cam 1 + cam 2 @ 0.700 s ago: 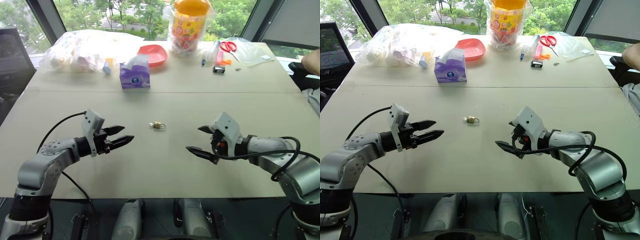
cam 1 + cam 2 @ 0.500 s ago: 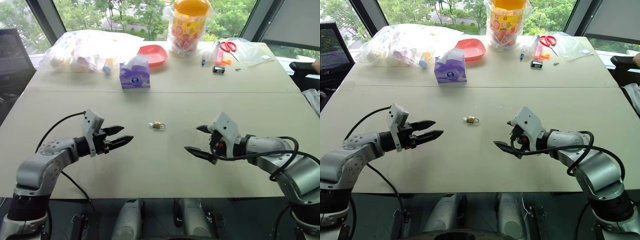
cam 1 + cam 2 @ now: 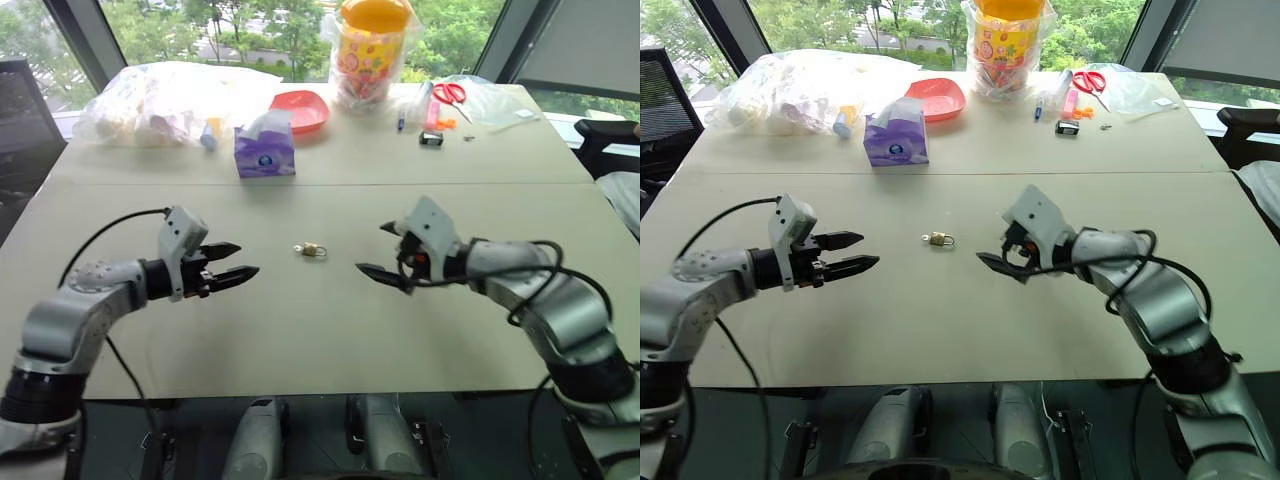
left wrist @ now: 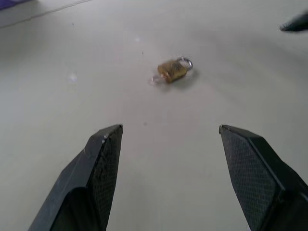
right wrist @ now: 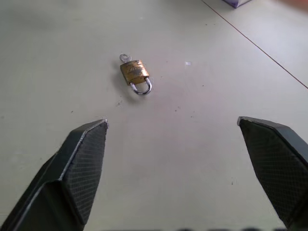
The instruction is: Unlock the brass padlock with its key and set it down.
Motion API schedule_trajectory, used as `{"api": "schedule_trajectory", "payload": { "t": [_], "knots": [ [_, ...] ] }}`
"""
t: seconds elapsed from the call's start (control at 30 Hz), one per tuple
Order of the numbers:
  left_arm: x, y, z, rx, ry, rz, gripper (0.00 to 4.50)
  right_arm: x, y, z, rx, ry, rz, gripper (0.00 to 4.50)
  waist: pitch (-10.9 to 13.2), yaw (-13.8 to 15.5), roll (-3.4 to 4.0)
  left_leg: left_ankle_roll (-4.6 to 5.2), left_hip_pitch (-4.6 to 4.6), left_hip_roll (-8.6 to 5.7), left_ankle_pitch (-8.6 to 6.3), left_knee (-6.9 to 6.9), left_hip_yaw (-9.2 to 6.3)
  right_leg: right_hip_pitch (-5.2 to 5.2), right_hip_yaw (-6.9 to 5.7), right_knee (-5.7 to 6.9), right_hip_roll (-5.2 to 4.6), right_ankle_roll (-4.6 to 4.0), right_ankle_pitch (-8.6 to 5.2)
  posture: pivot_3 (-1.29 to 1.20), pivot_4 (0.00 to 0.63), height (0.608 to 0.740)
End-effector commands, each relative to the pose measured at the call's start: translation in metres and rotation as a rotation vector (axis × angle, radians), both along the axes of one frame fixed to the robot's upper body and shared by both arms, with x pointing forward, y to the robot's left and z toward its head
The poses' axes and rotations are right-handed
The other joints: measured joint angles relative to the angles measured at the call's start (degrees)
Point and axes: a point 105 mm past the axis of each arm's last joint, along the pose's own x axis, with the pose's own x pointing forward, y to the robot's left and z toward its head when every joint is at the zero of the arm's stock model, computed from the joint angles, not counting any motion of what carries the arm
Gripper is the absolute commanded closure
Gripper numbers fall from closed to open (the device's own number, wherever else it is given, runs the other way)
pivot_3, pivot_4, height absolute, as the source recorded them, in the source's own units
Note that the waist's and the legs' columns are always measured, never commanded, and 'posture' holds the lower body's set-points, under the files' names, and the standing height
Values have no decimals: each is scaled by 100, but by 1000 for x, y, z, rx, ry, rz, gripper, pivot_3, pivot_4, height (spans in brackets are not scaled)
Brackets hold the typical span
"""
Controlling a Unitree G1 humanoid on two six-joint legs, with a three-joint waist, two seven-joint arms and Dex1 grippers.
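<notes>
Padlock [image 3: 314,250] in brass lies flat on the bare grey table [image 3: 300,330], roughly at the centre of the near half, between the two grippers and touching neither. A small silvery key [image 5: 124,57] sticks out of the end of its body opposite the shackle; in the head views that key end points toward nine o'clock and the shackle toward three o'clock.

Taking the padlock as the centre of the dial, the left gripper [image 3: 233,264] hangs at about eight o'clock, well apart from it, its two black fingers spread and holding nothing. The left wrist view shows the padlock ahead of the wide gap between those fingers [image 4: 103,163]. The right gripper [image 3: 385,252] sits at about three o'clock, nearer to the padlock, fingers likewise parted wide and empty; its wrist view has the padlock lying beyond the finger tips [image 5: 82,154], closer to one of them.

Along the far edge, from eleven o'clock round to one o'clock, stand a heap of clear plastic bags [image 3: 170,100], a purple tissue box [image 3: 264,152], a red dish [image 3: 302,108], a yellow-lidded tub [image 3: 371,50] and red-handled scissors [image 3: 452,94].
</notes>
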Motion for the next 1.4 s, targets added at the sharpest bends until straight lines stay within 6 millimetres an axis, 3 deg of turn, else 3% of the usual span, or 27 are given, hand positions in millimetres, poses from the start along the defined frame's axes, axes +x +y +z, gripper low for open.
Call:
{"api": "schedule_trajectory", "payload": {
  "t": [0.03,0.27,0.5,0.83,0.93,1.13,1.23,1.33,1.4],
  "knots": [
    [0,3,18,21,-22,-68,1178,5,27,1,-23,-9,127,0,0,-8,0,0,0,0,0,0,0,0,0,0,0,0,0,0,150,740],
    [0,-1,26,54,-39,-122,1178,35,74,-6,-25,29,215,0,0,-83,-1,1,-16,-5,0,1,1,-6,1,-1,-5,8,4,0,150,740],
    [-10,-1,20,28,-39,-77,1178,51,79,-16,-51,85,218,0,0,-97,0,1,-18,-5,1,1,0,-9,3,2,-6,23,13,0,150,740],
    [-16,3,11,26,-18,-35,1178,55,91,-35,-80,158,214,0,0,-108,0,-1,15,-4,2,3,2,-10,7,58,-6,22,11,0,150,740],
    [-14,1,10,27,-16,-42,1147,54,93,-40,-103,165,223,872,0,-112,0,-3,28,-2,3,3,2,-4,7,68,-2,7,2,0,150,740],
    [-10,-1,10,20,-17,-48,1147,50,90,-45,-132,160,231,3823,0,-109,0,-5,34,-2,4,3,3,1,9,71,-2,7,2,0,150,740],
    [-5,-2,13,-6,-24,-47,1147,50,91,-38,-119,115,242,3810,0,-100,0,-6,34,-3,4,3,2,2,9,71,-2,8,2,0,150,740],
    [4,-6,21,-113,-26,-45,1147,55,88,-16,-113,-59,239,3810,0,-83,0,-6,34,-4,4,3,2,4,8,70,-3,9,3,0,150,740],
    [14,-6,29,-214,-14,-45,1147,53,81,25,-114,-362,275,3810,2,-69,1,-6,33,-5,5,4,3,4,9,68,-4,12,4,0,150,740]
  ]
}}
